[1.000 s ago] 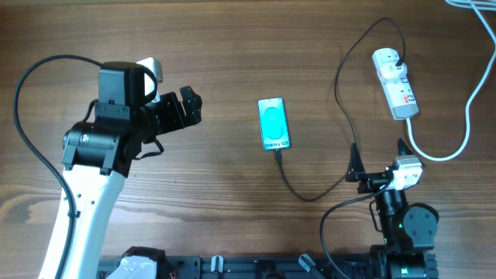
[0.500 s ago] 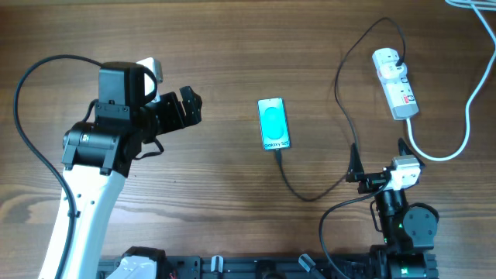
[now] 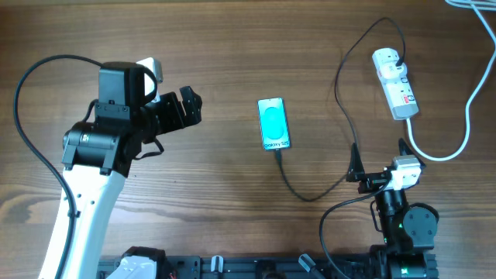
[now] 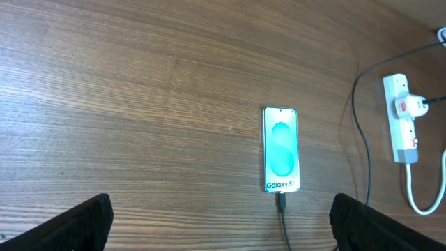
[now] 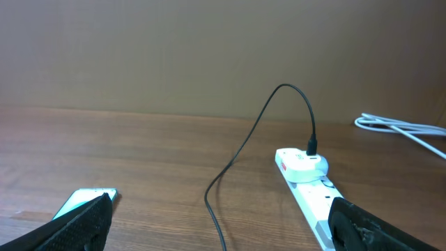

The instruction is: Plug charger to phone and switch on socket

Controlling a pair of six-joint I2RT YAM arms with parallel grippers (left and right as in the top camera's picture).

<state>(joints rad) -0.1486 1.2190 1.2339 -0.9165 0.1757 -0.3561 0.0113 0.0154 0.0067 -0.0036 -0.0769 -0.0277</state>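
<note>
a: phone point(image 3: 273, 124) mid-table, teal screen lit, flat glossy slab. charger point(image 3: 336, 84) tip looks seated in its bottom edge; thin black cord loops off to the socket point(image 3: 395, 84), far right.
b: so switch is nxt, imo. which arm?
a: right gripper point(image 3: 378, 155) is nearer, jaws spread wide, empty. left gripper point(image 3: 190, 107) also wide, empty.
b: narrow the jaws, press w/ one fingertip. strip's hard white plastic, prob skids on the smooth wood table point(image 3: 232, 46).

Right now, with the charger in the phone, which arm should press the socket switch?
Right, most likely. The right tool is open and sits near the socket, which shows just ahead in its wrist view. The left tool is beyond the phone, much farther off.
</note>
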